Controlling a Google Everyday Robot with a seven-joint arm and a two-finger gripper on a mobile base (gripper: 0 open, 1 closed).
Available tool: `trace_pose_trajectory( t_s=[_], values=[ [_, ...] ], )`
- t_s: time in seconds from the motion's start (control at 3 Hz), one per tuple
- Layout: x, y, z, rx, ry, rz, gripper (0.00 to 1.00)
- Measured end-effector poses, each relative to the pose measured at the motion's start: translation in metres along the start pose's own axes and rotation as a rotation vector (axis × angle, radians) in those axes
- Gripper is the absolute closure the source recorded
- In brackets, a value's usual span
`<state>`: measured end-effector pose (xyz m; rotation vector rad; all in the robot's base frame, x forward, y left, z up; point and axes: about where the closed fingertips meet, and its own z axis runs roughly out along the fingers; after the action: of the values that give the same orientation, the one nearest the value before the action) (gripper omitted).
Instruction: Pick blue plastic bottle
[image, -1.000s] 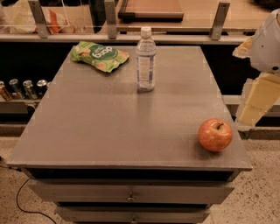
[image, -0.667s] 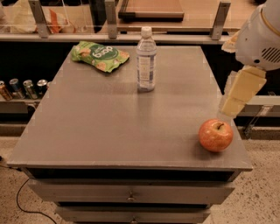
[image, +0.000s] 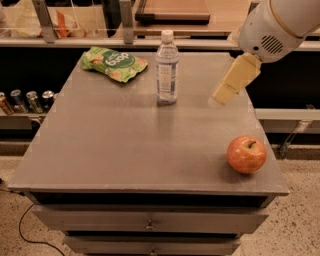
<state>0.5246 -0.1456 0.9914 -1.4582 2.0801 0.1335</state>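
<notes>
Blue plastic bottle (image: 166, 67) standing upright, untouched; gripper (image: 227, 90) hovering right of bottle, well apart, fully open

Soft indoor light is falling from above onto the grey worktop (image: 125, 145), spreading evenly and leaving a faint pale sheen across its middle. The apple (image: 246, 154) is casting a short soft shadow at its base, and the blue plastic bottle (image: 167, 70) is throwing a small dim one at its foot. The gripper (image: 227, 89), hanging over the worktop's right rear part, is catching warm light on its cream side. The recess behind the worktop is lying in deep shade.
</notes>
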Motion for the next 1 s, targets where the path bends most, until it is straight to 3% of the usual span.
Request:
trace_pose_trajectory(
  t_s=[0.33, 1.0],
  values=[
    [-0.033, -0.016, 0.035, -0.046, -0.116, 0.031, 0.00],
    [-0.043, -0.018, 0.047, -0.050, -0.141, 0.054, 0.00]
  ],
)
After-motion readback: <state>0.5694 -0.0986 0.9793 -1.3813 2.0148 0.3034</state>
